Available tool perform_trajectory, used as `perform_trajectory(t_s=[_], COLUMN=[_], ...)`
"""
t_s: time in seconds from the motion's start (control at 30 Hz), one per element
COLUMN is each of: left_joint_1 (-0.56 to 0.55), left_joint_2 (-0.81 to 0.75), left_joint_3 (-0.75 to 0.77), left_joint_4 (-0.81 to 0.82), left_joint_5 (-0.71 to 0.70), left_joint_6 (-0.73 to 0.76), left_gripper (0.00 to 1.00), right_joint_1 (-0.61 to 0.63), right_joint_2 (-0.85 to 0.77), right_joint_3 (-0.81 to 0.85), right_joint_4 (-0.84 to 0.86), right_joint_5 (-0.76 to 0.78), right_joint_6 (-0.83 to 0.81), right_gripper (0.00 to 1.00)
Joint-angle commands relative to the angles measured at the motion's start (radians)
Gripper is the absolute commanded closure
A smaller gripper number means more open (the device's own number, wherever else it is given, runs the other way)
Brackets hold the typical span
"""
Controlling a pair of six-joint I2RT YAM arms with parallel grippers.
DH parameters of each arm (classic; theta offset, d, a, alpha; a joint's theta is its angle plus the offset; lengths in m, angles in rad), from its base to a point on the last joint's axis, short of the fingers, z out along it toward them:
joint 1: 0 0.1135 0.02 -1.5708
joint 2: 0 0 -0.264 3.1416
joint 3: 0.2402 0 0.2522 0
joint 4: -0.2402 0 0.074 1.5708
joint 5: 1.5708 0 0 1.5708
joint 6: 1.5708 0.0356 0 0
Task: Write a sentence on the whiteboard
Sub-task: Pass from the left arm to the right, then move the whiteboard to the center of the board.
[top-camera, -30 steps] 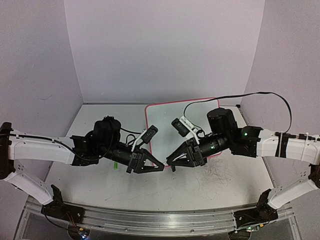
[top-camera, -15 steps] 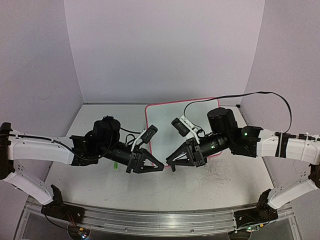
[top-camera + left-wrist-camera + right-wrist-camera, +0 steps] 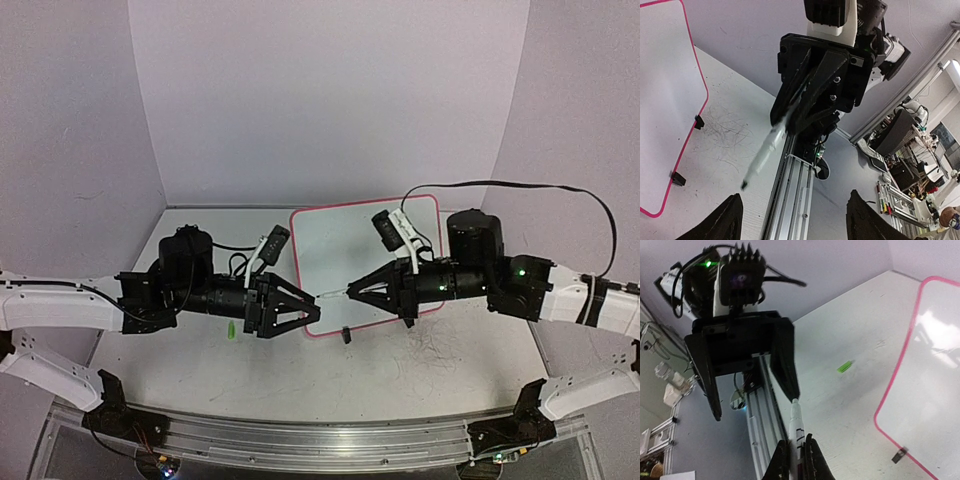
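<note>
Since the earlier frame the two arms have drawn apart. The left gripper (image 3: 308,316), then closed at the meeting point, now stands with jaws spread and empty at 9 o'clock. The right gripper (image 3: 352,291) has pulled back toward 3 o'clock, clamped on the slim white marker pen (image 3: 332,295). The overhead view alone shows the small rectangular white board with rounded corners and pink rim (image 3: 350,240) whole. It lies mid-table, toward 12 o'clock from both grippers, with its far edge running roughly 9 to 3 o'clock and rising slightly toward 2 o'clock. In that view the pen's long axis lies near 9 to 3 o'clock, its free end pointing at 9 o'clock toward the open left jaws. The left wrist view adds the pen, blurred, projecting from the right gripper's closed fingers with its dark end lowest. It also shows two black clip feet (image 3: 699,121) on the board's rim. The right wrist view shows the pen pinched between its own fingers. The pen's free end is just beside one finger of the left gripper; contact cannot be told. A small green piece (image 3: 844,367) lies on the scribbled grey tabletop (image 3: 430,365), apart from the board.
</note>
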Motion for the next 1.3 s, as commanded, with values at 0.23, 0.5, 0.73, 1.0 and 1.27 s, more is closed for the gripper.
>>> perform_trajectory(t_s=[0.23, 0.5, 0.73, 1.0, 1.27], left_joint_1=[0.052, 0.065, -0.021, -0.132, -0.22], left_joint_2=[-0.138, -0.023, 0.2, 0.46, 0.649], left_joint_3=[-0.109, -0.096, -0.01, 0.139, 0.248], left_joint_4=[0.04, 0.04, 0.041, 0.04, 0.016], left_joint_5=[-0.348, -0.335, -0.354, -0.486, -0.707], left_joint_6=[-0.1, -0.18, -0.261, -0.369, -0.518], left_gripper=[0.2, 0.18, 0.17, 0.2, 0.19], right_joint_1=[0.003, 0.003, 0.003, 0.003, 0.003], right_joint_2=[-0.227, -0.24, -0.243, -0.324, -0.442], right_joint_3=[-0.088, -0.074, -0.065, -0.087, -0.135], right_joint_4=[0.063, 0.026, -0.072, -0.097, -0.098], right_joint_5=[0.581, 0.747, 0.941, 0.983, 1.031], right_joint_6=[0.049, 0.015, 0.001, -0.011, 0.003], right_gripper=[1.0, 1.0, 1.0, 1.0, 1.0])
